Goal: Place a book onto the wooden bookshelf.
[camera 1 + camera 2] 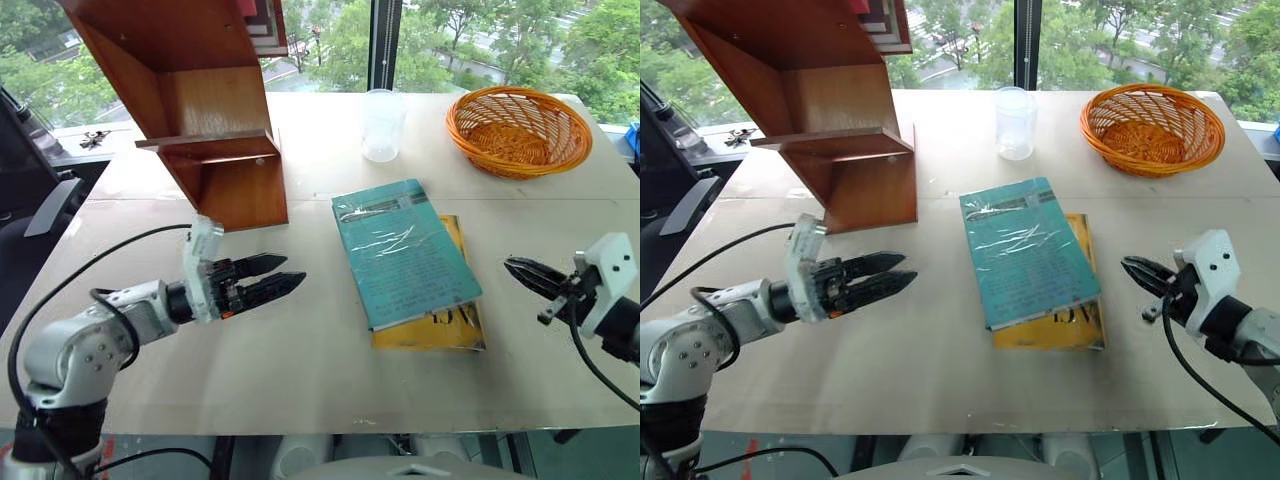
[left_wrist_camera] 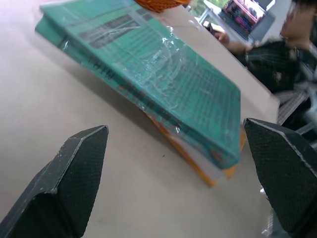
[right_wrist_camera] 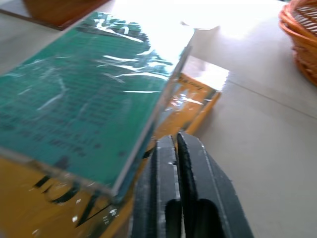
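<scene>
Pale table (image 1: 300,350) by a window. The book (image 1: 400,250), teal-green with a crinkled clear wrap, lies flat near the middle of the table, stacked on top of a yellow book (image 1: 440,325) whose edge shows along its right side and its near end. The teal one sits slightly askew on the yellow one, its far end reaching past it toward the window. The wooden bookshelf (image 1: 215,150) stands at the far left of the table, reddish-brown, slanted sides, one flat board across; some books are visible at its upper edge. It is well apart from the teal book, with bare table between. A clear plastic cup (image 1: 382,125) stands upright behind the books, and an orange wicker basket (image 1: 518,128) sits at the far right. Left gripper (image 1: 280,277) is over the table to the left of the books, pointing toward them, fingers spread wide apart and holding nothing; in the left wrist view the teal book's spine side shows between the two black fingers (image 2: 74,173). Right gripper (image 1: 520,270) is to the right of the books, pointing at them, fingers pressed together with nothing between, close to the stack's right edge but not touching. In the left wrist view a person (image 2: 282,49) in dark clothing sits beyond the table.
</scene>
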